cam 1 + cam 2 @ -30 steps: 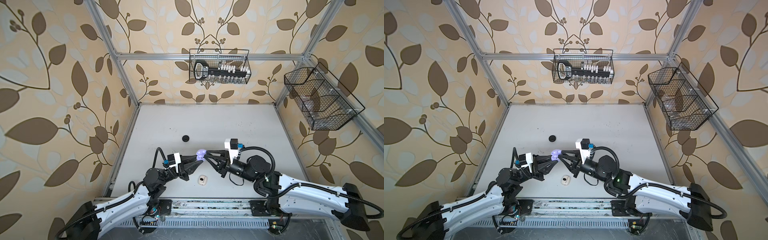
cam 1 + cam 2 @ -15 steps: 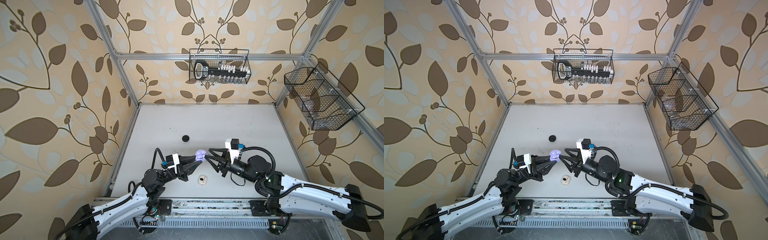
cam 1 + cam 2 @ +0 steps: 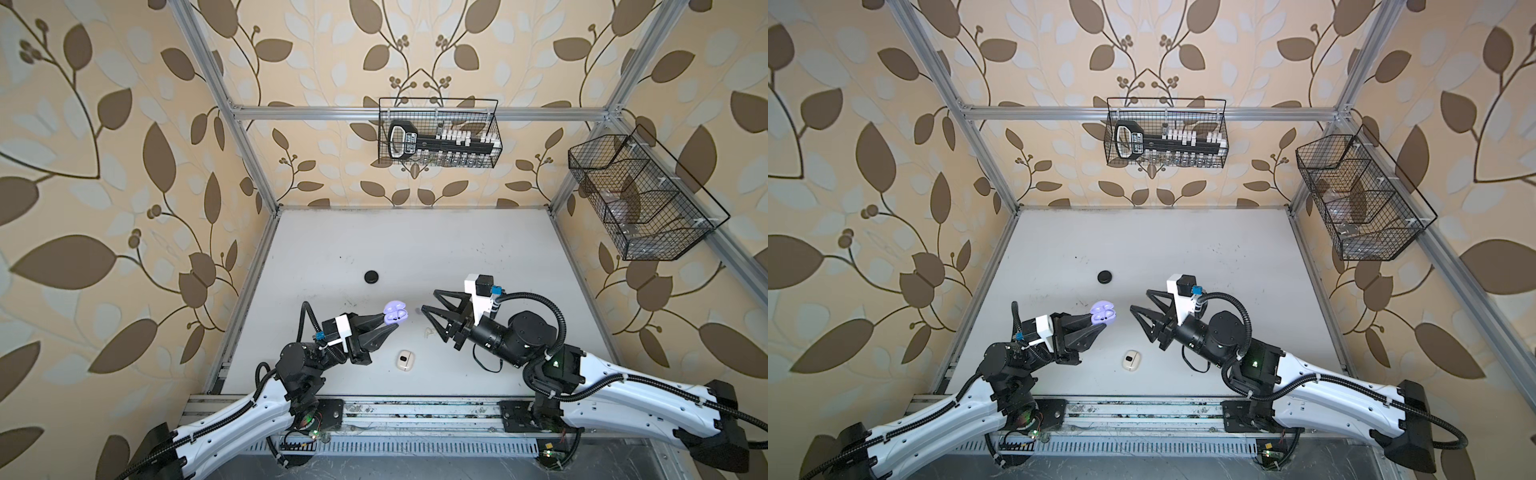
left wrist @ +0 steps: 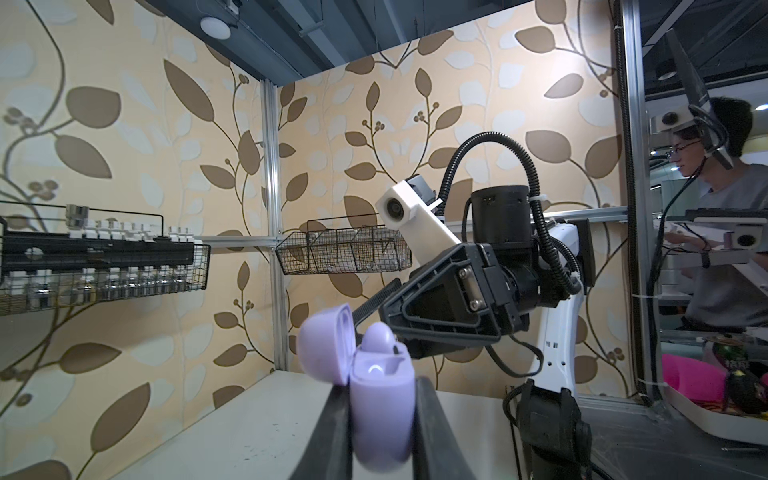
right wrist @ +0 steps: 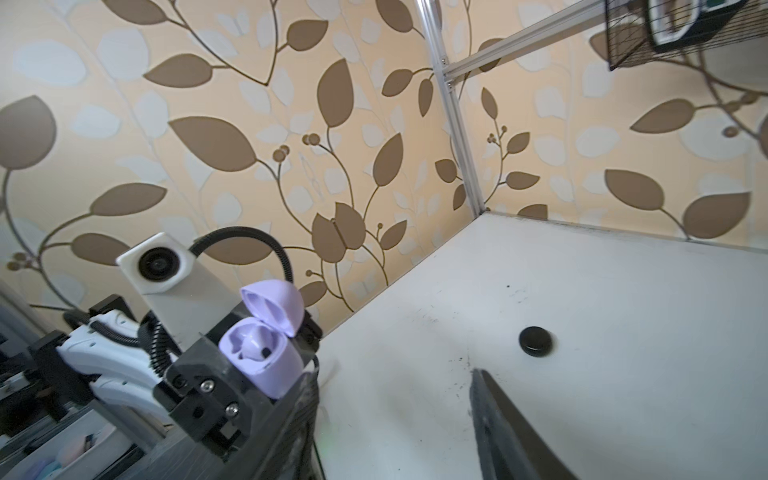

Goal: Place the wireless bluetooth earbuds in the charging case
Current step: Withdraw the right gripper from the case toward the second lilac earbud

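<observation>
Earbud [image 5: 252,350] of lavender colour seated inside open lavender case [image 3: 394,312], clamped tight by left gripper [image 3: 390,321] above middle of table [image 3: 415,249]. Right gripper [image 3: 429,300] just right of it, spread wide, holding nothing. Cream case [image 3: 402,360] near, black case [image 3: 372,276] farther back

Left gripper [image 3: 1098,321]: closed on a lavender case [image 3: 1101,312], which sits right at its fingertips.
Lavender case: lid swung open, and two wells show inside with dark specks too small to make out.
Right gripper [image 3: 1139,300]: jaws spread wide, tips pointing at the lavender case from near it, not touching.
Black round case [image 3: 1105,276]: lies on the table [image 3: 1204,249], behind the two grippers.
Cream case [image 3: 1131,360]: on the table between the arms, towards the front rail, dark patch on top.
Back wall: wire basket [image 3: 1167,133] with a black tool and white pieces.
Right wall: second wire basket [image 3: 1362,199].
</observation>
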`<action>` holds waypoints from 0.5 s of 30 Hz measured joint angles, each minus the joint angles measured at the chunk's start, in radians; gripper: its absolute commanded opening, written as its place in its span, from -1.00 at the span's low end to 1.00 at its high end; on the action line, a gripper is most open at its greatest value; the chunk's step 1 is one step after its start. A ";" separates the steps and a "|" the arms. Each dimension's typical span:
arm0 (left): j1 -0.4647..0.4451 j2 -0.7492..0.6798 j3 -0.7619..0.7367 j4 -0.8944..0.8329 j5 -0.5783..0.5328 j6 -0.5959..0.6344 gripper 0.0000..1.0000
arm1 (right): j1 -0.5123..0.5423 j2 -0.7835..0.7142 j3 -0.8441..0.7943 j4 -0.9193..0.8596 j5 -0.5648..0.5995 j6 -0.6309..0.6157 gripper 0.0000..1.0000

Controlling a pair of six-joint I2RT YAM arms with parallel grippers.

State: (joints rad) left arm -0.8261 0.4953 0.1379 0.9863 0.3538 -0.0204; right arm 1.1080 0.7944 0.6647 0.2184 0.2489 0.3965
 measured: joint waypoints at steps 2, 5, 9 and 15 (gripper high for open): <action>0.000 -0.071 -0.007 -0.048 -0.021 0.025 -1.00 | -0.046 -0.018 0.047 -0.080 0.048 0.016 0.26; 0.000 -0.154 -0.014 -0.107 -0.042 0.058 -1.00 | -0.165 -0.018 0.080 -0.151 0.077 0.045 0.25; 0.000 -0.188 -0.014 -0.166 -0.068 0.088 -1.00 | -0.330 0.108 0.089 -0.217 0.041 0.077 0.16; 0.000 -0.185 -0.016 -0.222 -0.098 0.120 -1.00 | -0.439 0.476 0.133 -0.355 -0.068 0.087 0.26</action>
State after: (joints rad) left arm -0.8261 0.3107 0.1223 0.7639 0.2558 0.0994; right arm 0.6693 1.2709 0.7975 -0.1368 0.1814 0.4839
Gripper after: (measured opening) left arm 0.212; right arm 0.617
